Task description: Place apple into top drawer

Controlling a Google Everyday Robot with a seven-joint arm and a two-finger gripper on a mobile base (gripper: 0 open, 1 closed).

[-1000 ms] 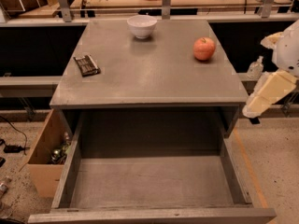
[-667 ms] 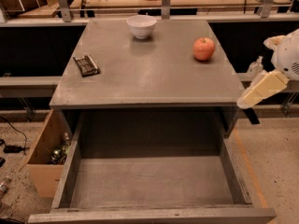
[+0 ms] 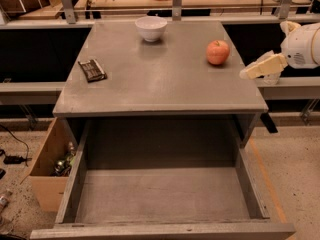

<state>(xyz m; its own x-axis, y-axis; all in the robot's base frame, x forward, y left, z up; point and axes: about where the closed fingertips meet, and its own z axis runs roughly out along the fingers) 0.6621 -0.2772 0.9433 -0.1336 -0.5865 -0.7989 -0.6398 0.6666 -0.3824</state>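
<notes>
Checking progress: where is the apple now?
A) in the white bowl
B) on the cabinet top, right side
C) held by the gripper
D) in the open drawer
B: the apple sits on the cabinet top near its right edge; the gripper hangs just beyond that edge, apart from it.

no text, label or number we can read, the dark wrapper point(image 3: 92, 70) on the table point(image 3: 165, 91) shows us no legible print, the claw point(image 3: 247, 74) hangs just beyond the table's right edge
</notes>
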